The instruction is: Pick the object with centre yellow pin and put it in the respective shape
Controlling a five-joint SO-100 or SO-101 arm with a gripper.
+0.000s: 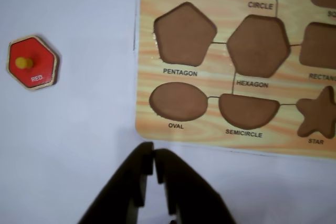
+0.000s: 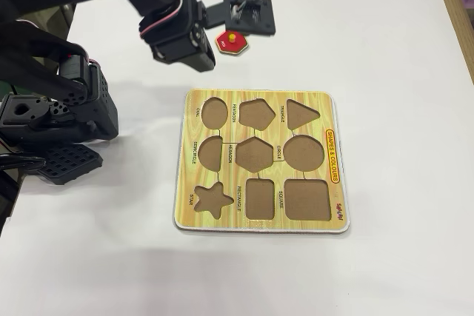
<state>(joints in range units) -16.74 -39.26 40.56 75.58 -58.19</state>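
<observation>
The red hexagon piece with a yellow pin in its centre lies on the white table, left of the puzzle board in the wrist view. In the fixed view the piece lies beyond the board's far edge. The empty hexagon recess is in the board's middle, also seen in the fixed view. My gripper enters from the bottom of the wrist view, jaws together and holding nothing, just off the board's edge near the oval recess. In the fixed view the gripper hangs above the table, left of the piece.
All the board's recesses are empty, among them pentagon, semicircle and star. The arm's black base and links fill the left of the fixed view. A wooden edge shows at the far right.
</observation>
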